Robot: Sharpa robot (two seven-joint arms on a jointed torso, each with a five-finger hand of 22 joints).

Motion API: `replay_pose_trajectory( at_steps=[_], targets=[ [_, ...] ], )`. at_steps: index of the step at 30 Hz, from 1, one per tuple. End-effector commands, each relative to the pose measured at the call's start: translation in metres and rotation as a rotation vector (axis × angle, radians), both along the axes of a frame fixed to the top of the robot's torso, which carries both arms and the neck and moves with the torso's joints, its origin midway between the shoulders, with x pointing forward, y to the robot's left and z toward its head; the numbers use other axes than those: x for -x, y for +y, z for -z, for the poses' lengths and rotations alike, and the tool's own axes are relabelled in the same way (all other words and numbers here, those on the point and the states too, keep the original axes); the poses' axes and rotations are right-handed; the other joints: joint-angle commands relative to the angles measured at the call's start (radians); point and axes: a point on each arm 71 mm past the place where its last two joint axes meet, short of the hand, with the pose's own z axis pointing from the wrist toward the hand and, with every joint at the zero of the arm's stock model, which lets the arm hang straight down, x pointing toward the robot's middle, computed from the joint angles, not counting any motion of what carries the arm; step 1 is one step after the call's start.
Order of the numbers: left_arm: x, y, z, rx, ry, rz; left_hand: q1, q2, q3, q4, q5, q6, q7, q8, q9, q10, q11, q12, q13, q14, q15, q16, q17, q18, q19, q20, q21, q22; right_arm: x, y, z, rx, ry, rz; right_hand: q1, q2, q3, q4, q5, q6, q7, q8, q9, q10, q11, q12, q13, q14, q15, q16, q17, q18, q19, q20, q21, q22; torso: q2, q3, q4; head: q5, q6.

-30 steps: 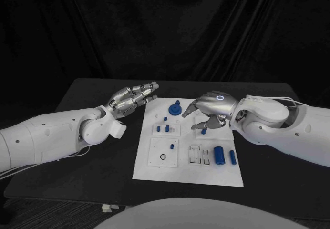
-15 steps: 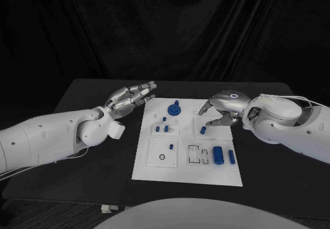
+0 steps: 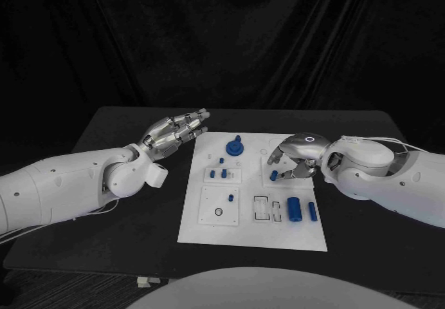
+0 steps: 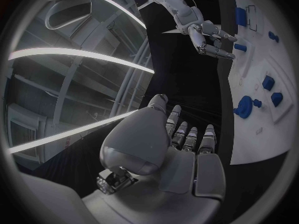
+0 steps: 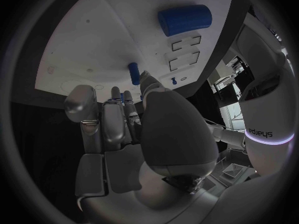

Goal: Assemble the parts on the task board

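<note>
The white task board lies mid-table. At its far end stands a round blue part with a knob, with small blue pegs just in front of it. A large blue cylinder and a thinner one lie at the right. My right hand hovers over the board's right side, fingers apart, their tips beside an upright blue peg. I cannot tell whether they touch it. My left hand is raised open off the board's far left corner, holding nothing.
Rectangular slots and a small ring mark the board's near half. The black table extends on both sides of the board. In the left wrist view the round blue part sits past my left hand.
My right hand drew back to the right, uncovering the upright peg, then came down with its fingertips next to it. The left hand has stayed put.
</note>
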Motion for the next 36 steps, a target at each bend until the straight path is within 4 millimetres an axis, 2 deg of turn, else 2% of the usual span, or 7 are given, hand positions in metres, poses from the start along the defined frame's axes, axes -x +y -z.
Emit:
replay_pose_trajectory(
  at_steps=[1,7,12,14,17,29,36],
  targets=[
    [0.001,0.0,-0.001,0.016,-0.011,-0.002,-0.004,-0.005,0.003,0.004,0.006,-0.004,-0.003,-0.002,-0.001,-0.008,-0.001,-0.006,-0.001,0.0,-0.004,-0.004,-0.001,0.017,-0.002,-0.004,-0.005,-0.001,0.0,0.0,0.006,0.014,0.019,0.006,-0.01,0.002,-0.004,0.002,-0.007,0.002,0.008,-0.005,-0.001,0.009,0.0,0.001,0.0,0.026,0.009,0.002,0.001,-0.011,-0.002,0.007,0.004,0.122,0.001,-0.0007,0.0009,0.0,0.0],
    [0.001,-0.001,-0.001,0.017,-0.006,0.005,-0.005,-0.003,0.004,0.004,0.006,0.006,0.001,0.001,0.001,-0.007,0.004,-0.003,0.0,0.002,0.007,-0.002,0.0,0.018,-0.002,0.0,-0.005,0.0,0.001,0.005,0.013,0.016,0.036,-0.011,0.008,0.012,0.004,-0.009,-0.001,0.011,0.02,-0.003,0.001,0.027,-0.002,-0.003,0.0,0.025,0.008,0.001,0.0,-0.011,-0.002,0.008,0.002,0.122,0.001,-0.0008,0.0007,0.002,0.0],
    [0.001,-0.001,0.0,0.017,-0.003,0.01,-0.004,-0.003,0.005,0.003,0.006,0.011,0.003,0.003,0.002,-0.004,0.007,0.001,0.001,0.003,0.011,-0.001,0.001,0.019,-0.001,0.002,-0.004,0.002,0.002,0.008,0.018,0.009,0.04,-0.024,0.052,0.03,0.025,-0.039,0.063,0.049,0.024,0.011,0.009,0.067,-0.008,-0.007,0.0,0.026,0.002,0.004,0.004,-0.011,0.0,0.004,0.008,0.124,0.0,-0.0011,0.0003,0.003,0.0],
    [0.001,-0.001,0.0,0.017,-0.002,0.011,-0.004,-0.002,0.005,0.003,0.006,0.013,0.004,0.003,0.002,-0.003,0.008,0.002,0.001,0.004,0.012,0.0,0.002,0.019,-0.001,0.003,-0.004,0.002,0.002,0.009,0.019,0.005,0.039,-0.028,0.074,0.037,0.044,-0.054,0.097,0.074,0.031,0.021,0.015,0.095,-0.011,-0.014,-0.001,0.032,-0.001,0.02,0.025,-0.015,0.007,0.001,0.031,0.13,0.0,-0.0014,0.001,0.003,0.0],
    [0.001,-0.001,0.0,0.017,0.0,0.013,-0.004,-0.002,0.006,0.003,0.006,0.016,0.006,0.005,0.003,-0.001,0.01,0.005,0.001,0.005,0.015,0.001,0.002,0.019,0.0,0.004,-0.004,0.004,0.002,0.01,0.019,-0.001,0.037,-0.032,0.094,0.038,0.073,-0.065,0.119,0.115,0.033,0.036,0.026,0.136,-0.018,-0.028,-0.003,0.033,-0.006,0.027,0.033,-0.017,0.011,-0.004,0.048,0.134,0.001,-0.0014,0.0012,0.001,0.0],
    [0.001,-0.003,0.001,0.019,0.003,0.021,-0.003,-0.002,0.007,0.002,0.006,0.023,0.009,0.008,0.004,0.002,0.014,0.009,0.002,0.01,0.023,0.005,0.005,0.02,0.001,0.008,-0.002,0.007,0.004,0.012,0.014,-0.063,-0.016,-0.052,0.126,0.04,0.14,-0.086,0.104,0.207,0.031,0.072,0.062,0.253,-0.045,-0.059,-0.001,0.034,-0.026,0.034,0.042,-0.019,0.011,-0.022,0.067,0.137,0.0,-0.0019,0.0005,0.006,0.0],
    [0.0,-0.003,0.001,0.016,0.007,0.022,-0.004,-0.002,0.007,0.002,0.006,0.025,0.01,0.009,0.004,0.003,0.015,0.011,0.002,0.012,0.024,0.006,0.005,0.02,0.002,0.009,-0.002,0.009,0.007,0.009,0.004,-0.106,-0.061,-0.055,0.134,0.043,0.153,-0.096,0.091,0.23,0.027,0.08,0.074,0.282,-0.05,-0.072,-0.002,0.033,-0.031,0.031,0.039,-0.019,0.009,-0.026,0.068,0.137,0.0,-0.0016,-0.0001,0.015,0.0]
  ],
)
